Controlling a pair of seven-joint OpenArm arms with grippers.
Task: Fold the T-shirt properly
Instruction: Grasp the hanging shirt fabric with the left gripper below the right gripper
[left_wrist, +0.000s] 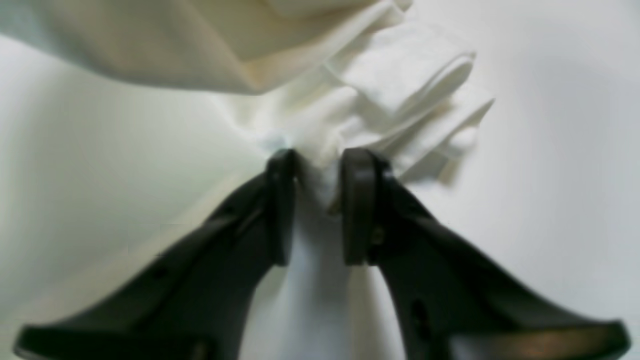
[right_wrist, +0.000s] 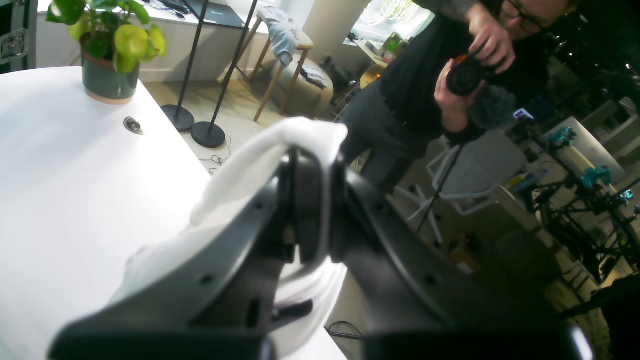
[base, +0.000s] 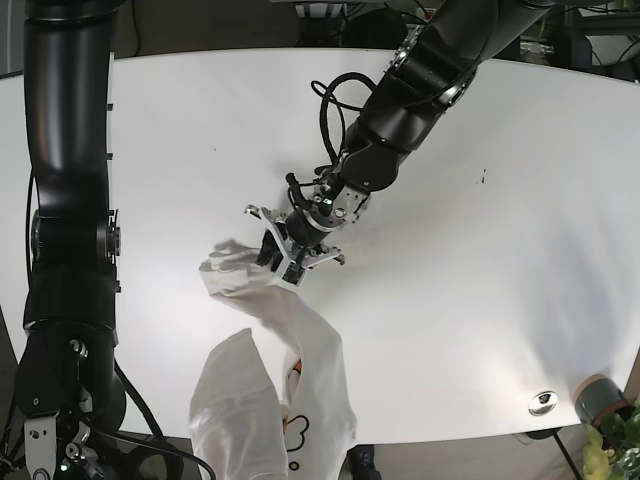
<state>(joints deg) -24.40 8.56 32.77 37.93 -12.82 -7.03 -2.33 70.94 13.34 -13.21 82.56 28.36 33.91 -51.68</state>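
My left gripper (left_wrist: 316, 200) is clenched on a bunched fold of the white T-shirt (left_wrist: 320, 100); in my left wrist view the cloth is pinched between the two dark pads and fans out beyond them in pleats, with a hemmed edge spreading to one side. From the base view, that gripper (base: 283, 255) sits over the middle of the white surface (base: 500, 300), somewhat toward the near edge, and the T-shirt (base: 290, 350) trails from it in a twisted band toward the near edge, where my right gripper holds it up. A small printed design shows on the part held up near the edge.

My right gripper (right_wrist: 320, 210) is also grasping the T-shirt (right_wrist: 270, 150): in my right wrist view a rolled white fold rises between the pads and curls over the top of them, and more cloth lies beneath my fingers. This gripper is above the edge of the surface (right_wrist: 75, 190), with floor visible past it. In the base view the gripper itself is not visible.

A potted plant (right_wrist: 112, 50) stands on the surface near its far corner in the right wrist view, beside a small round metal fitting (right_wrist: 133, 124). A person (right_wrist: 450, 75) holding a camera stands beyond the edge.
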